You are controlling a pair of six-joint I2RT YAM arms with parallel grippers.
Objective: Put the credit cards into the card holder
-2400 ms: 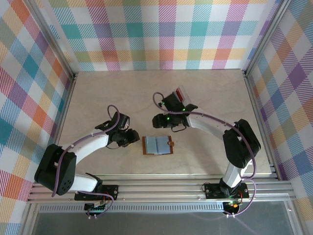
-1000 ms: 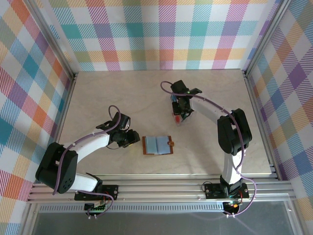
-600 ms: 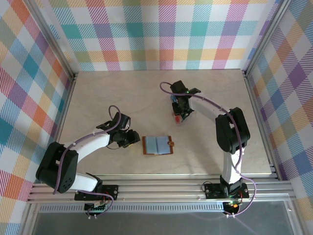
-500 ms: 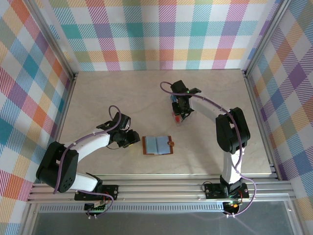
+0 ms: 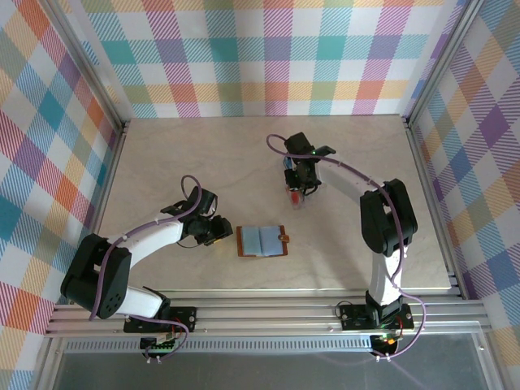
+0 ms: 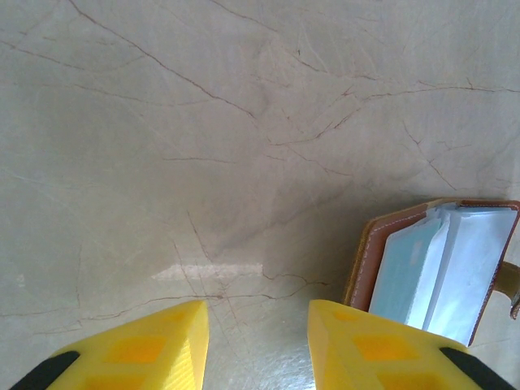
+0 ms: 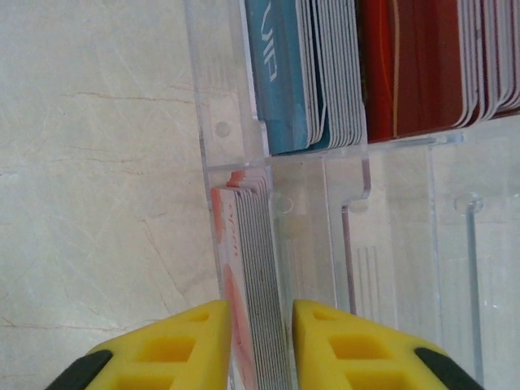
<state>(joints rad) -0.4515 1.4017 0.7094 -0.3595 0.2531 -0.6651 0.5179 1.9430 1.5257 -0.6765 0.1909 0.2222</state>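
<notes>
The card holder [image 5: 262, 241] lies open on the table, brown leather with clear pockets and a blue card inside; in the left wrist view both its halves show. My left gripper [image 5: 223, 231] [image 6: 257, 325] stands open just left of it, holding nothing. My right gripper [image 5: 297, 184] [image 7: 262, 325] points down into the clear tray [image 7: 398, 268]. Its jaws stand close together on either side of a stack of red-and-white credit cards [image 7: 256, 268]. The left finger touches the stack and a thin gap shows at the right finger. Blue cards [image 7: 284, 73] and red cards [image 7: 414, 65] fill the compartments beyond.
The clear tray [image 5: 297, 197] stands right of the table's centre, under the right wrist. Metal rails and checked walls bound the marble tabletop [image 5: 179, 154] on all sides.
The right gripper's jaws have narrowed around the red-and-white card stack while staying over the tray. The left arm and the card holder have not moved.
</notes>
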